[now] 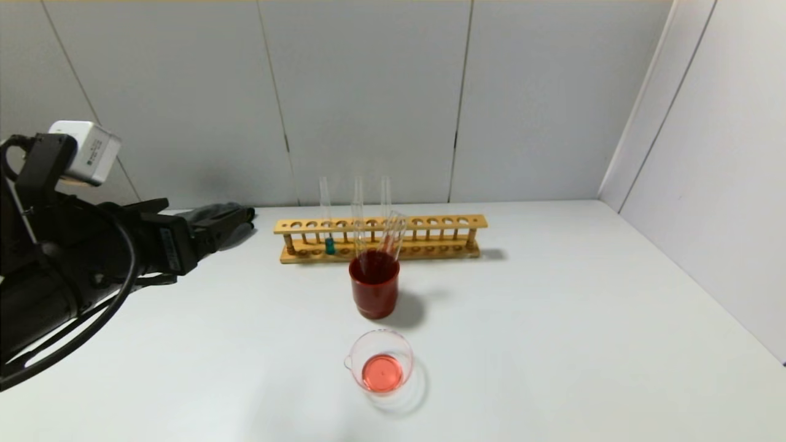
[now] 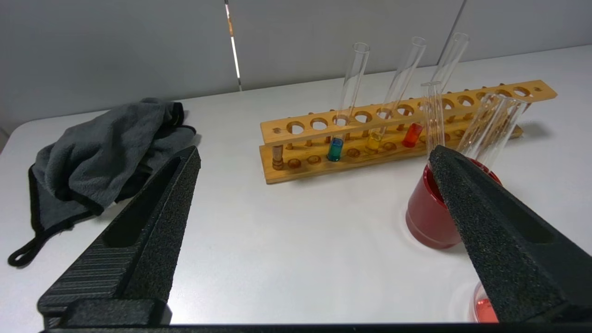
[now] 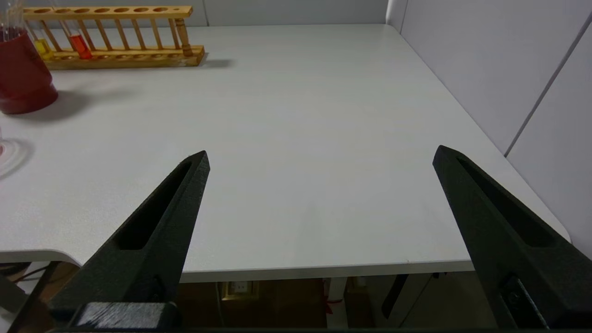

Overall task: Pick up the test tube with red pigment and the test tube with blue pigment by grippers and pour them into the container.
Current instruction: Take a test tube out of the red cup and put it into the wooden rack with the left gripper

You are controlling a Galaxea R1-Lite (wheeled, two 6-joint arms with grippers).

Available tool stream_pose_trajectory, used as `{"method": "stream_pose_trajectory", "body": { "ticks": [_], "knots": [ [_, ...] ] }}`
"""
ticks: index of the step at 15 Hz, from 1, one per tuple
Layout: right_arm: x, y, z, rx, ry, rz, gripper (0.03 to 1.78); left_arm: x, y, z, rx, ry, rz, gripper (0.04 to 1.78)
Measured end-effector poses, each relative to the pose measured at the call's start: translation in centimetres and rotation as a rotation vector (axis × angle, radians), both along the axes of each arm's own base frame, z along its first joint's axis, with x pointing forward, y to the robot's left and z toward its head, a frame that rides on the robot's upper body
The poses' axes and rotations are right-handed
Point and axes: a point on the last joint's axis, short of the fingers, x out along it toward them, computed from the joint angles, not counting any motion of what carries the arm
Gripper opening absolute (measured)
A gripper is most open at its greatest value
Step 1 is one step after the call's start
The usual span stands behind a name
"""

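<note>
Grey cloth (image 2: 99,152) plain from left wrist — head view's left gripper (image 1: 227,224) masking it.

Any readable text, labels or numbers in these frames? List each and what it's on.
None can be read.
White camera box on the left arm: a side label, print too small to read.
Label on the left gripper body: too blurred to read.
Wooden rack, test tubes, red cup, beaker, grey cloth: no markings visible.

No text can be read. The white camera box (image 1: 85,151) at the upper left of the head view carries a small printed label, too fine to make out.
</note>
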Motion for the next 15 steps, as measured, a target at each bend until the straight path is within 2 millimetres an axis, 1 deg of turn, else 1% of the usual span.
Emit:
{"method": "stream_pose_trajectory", "body": {
  "ticks": [3,5,10,12,15],
  "knots": [
    [0.0,0.0,0.0,0.0,0.0,0.0,1.7,2.6,-0.9,-0.1,0.008,0.026,0.001,1.75],
    [0.0,0.0,0.0,0.0,0.0,0.0,1.7,4.8,-1.7,-0.3,0.007,0.031,0.002,1.75],
    [0.0,0.0,0.0,0.0,0.0,0.0,1.7,11.0,-3.9,-2.1,-0.01,-0.03,0.001,1.75],
    [0.0,0.0,0.0,0.0,0.0,0.0,1.7,12.7,-4.5,-3.0,-0.022,-0.061,0.0,1.75],
    [0.0,0.0,0.0,0.0,0.0,0.0,1.7,14.2,-5.2,-4.9,-0.022,-0.077,-0.004,1.75]
  ]
}}
